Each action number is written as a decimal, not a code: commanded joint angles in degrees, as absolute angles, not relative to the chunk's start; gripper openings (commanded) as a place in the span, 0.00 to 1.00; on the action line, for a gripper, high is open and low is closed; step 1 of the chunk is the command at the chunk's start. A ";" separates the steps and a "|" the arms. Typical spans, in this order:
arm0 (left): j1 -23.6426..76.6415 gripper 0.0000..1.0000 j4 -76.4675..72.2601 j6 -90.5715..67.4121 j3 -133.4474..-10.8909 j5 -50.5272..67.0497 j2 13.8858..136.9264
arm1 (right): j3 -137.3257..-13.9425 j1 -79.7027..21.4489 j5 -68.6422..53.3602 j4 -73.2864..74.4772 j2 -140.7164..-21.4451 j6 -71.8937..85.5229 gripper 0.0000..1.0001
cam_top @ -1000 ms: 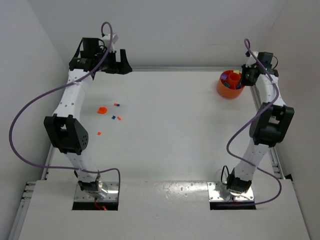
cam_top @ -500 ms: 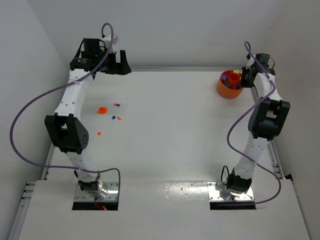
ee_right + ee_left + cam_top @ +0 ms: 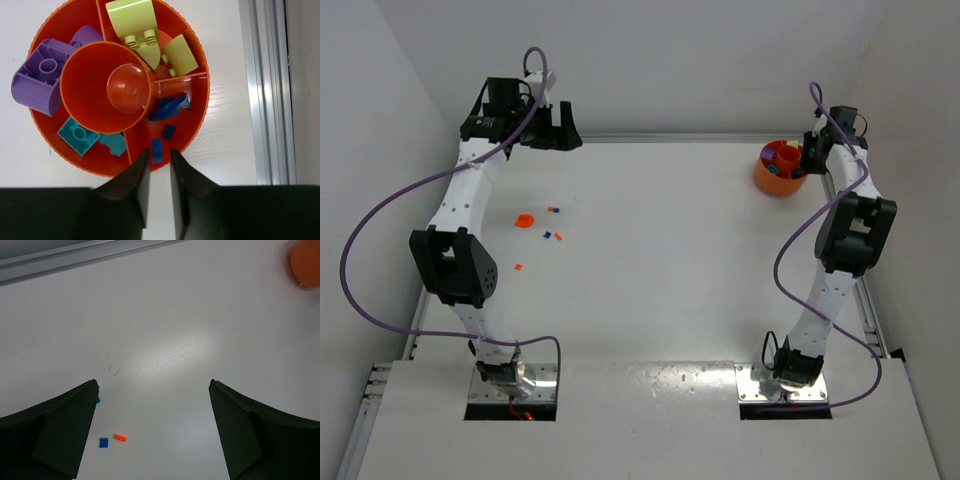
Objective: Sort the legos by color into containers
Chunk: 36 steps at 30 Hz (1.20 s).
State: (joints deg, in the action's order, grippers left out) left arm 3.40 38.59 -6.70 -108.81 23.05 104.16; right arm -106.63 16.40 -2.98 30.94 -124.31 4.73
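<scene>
The orange divided bowl [image 3: 202, 115] stands at the back right [image 3: 775, 182]. My right gripper [image 3: 159, 151] hangs over its near rim, open by a narrow gap. A small blue lego [image 3: 157, 148] lies in the bowl's blue compartment just past the fingertips, free of both. Another blue brick [image 3: 168, 131] and bigger blue pieces [image 3: 170, 107] lie beside it. Several tiny orange and blue legos [image 3: 546, 235] are scattered on the table at the left. My left gripper [image 3: 552, 128] is raised at the back left, open wide and empty [image 3: 152, 385]. A blue brick [image 3: 103, 442] and an orange brick [image 3: 119, 437] lie below it.
The bowl's other compartments hold yellow-green pieces [image 3: 132, 20], purple pieces [image 3: 40, 75] and teal pieces [image 3: 80, 135] around a central orange cup [image 3: 107, 87]. A metal rail [image 3: 270, 90] runs along the table's right edge next to the bowl. White walls close in the back and sides.
The right arm's elbow has shifted slightly inward while its gripper stays over the bowl, and its jaws have parted a little. The left arm has not moved.
</scene>
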 commanded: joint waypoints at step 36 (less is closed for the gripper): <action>0.44 0.54 44.22 7.56 -78.84 1.24 102.65 | -95.62 7.47 -23.99 32.08 -106.35 -6.42 0.25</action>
